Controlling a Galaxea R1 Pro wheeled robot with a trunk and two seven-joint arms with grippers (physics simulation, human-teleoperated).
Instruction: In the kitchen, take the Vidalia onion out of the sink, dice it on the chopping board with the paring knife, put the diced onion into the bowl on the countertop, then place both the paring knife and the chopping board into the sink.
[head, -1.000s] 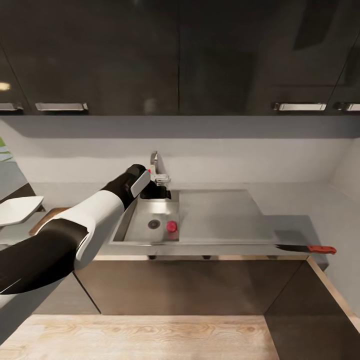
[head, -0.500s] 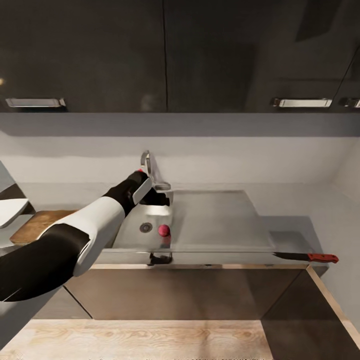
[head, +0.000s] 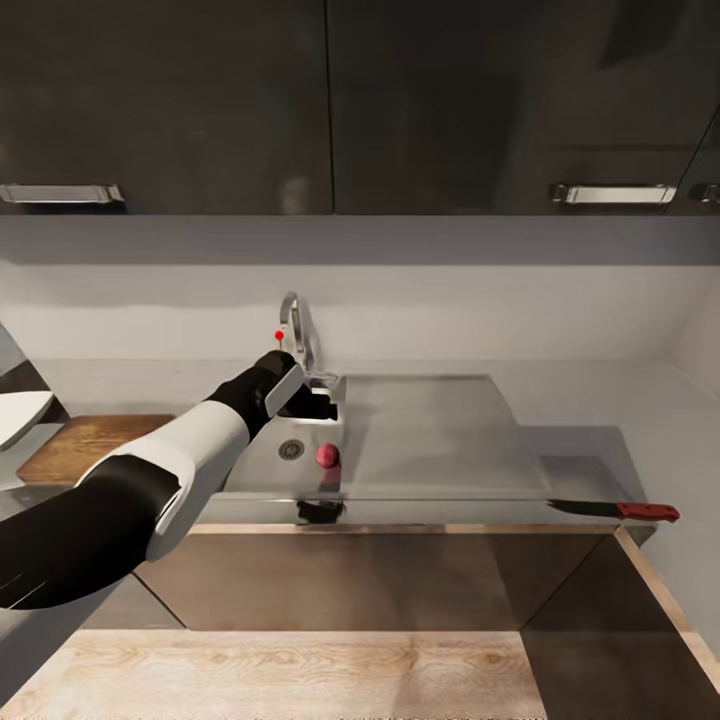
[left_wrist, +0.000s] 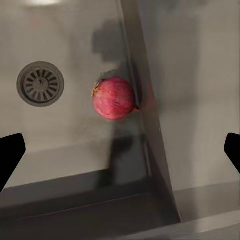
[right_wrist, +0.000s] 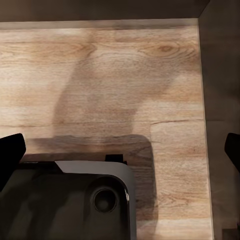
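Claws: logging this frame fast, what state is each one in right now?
Left claw: open, empty, above the Vidalia onion in the sink.
Right claw: open, empty, over wooden floor.

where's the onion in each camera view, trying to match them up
Head view: the Vidalia onion lies in the sink basin, just right of the round drain, below the open left claw.
Left wrist view: the onion sits near the picture's middle, against the basin's side wall.
Right wrist view: not in it; wooden floor and part of the robot's base.
Shared landmark: the drain, beside the onion in head and left wrist views.
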